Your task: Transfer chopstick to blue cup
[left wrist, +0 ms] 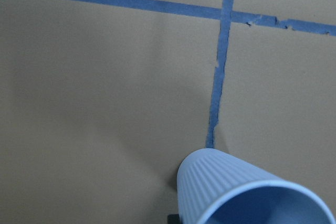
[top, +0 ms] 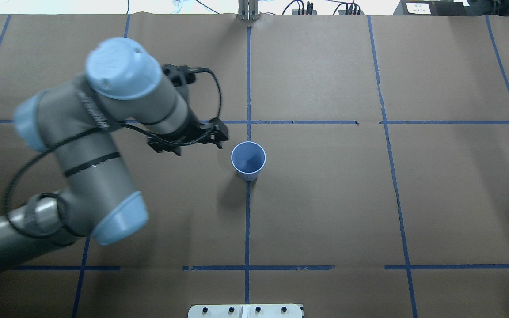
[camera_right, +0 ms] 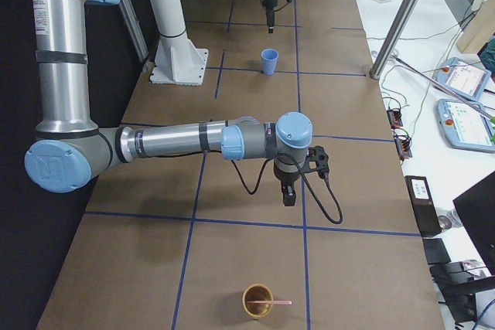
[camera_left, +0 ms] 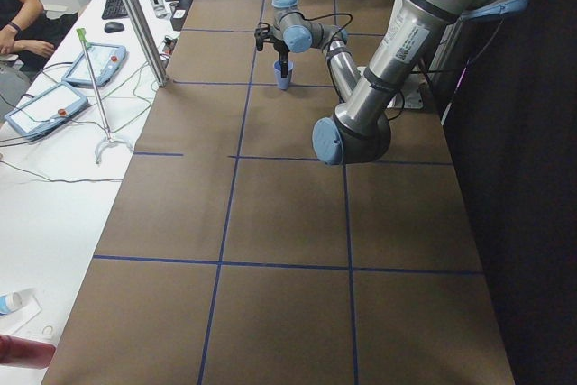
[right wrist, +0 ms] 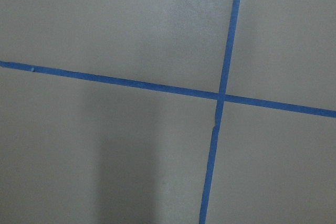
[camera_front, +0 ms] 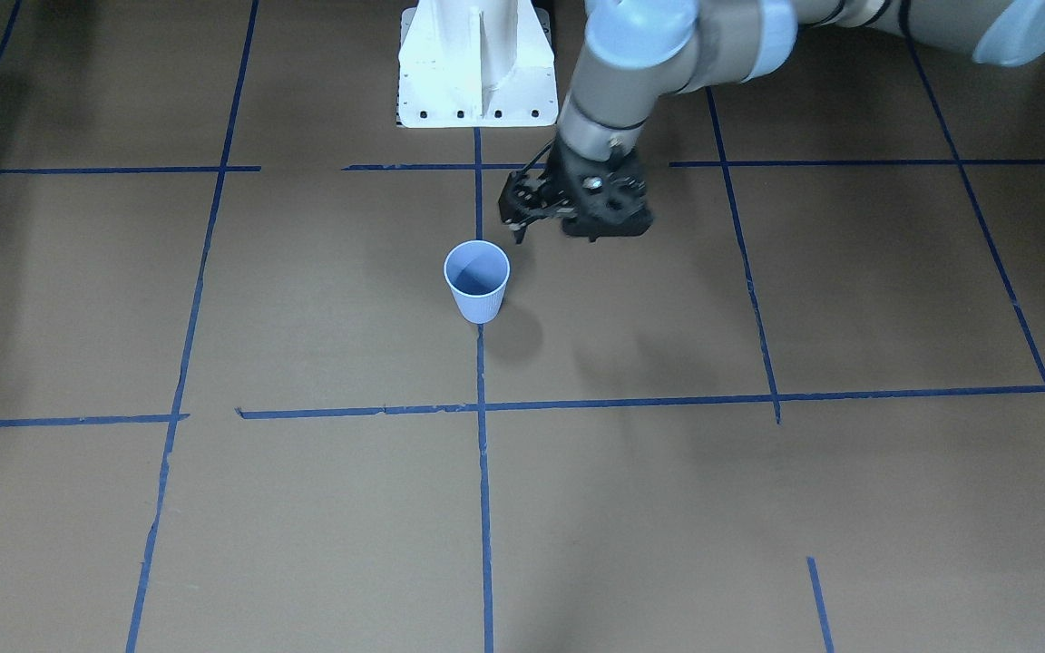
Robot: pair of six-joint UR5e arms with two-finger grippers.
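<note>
The blue cup (camera_front: 477,279) stands upright and empty on the centre tape line, and shows in the overhead view (top: 248,160) and the left wrist view (left wrist: 247,192). My left gripper (camera_front: 518,231) hangs just beside the cup's rim on the robot's left (top: 220,134); its fingers are open, with nothing between them. The pink chopstick (camera_right: 272,301) lies across the rim of a brown cup (camera_right: 257,303) at the table's right end. My right gripper (camera_right: 288,193) hovers over the table short of that cup; I cannot tell whether it is open or shut.
The white robot base (camera_front: 477,63) stands behind the blue cup. Blue tape lines grid the brown table. An operators' desk with tablets (camera_right: 464,79) and cables runs along the far side. A person (camera_left: 18,15) sits at it.
</note>
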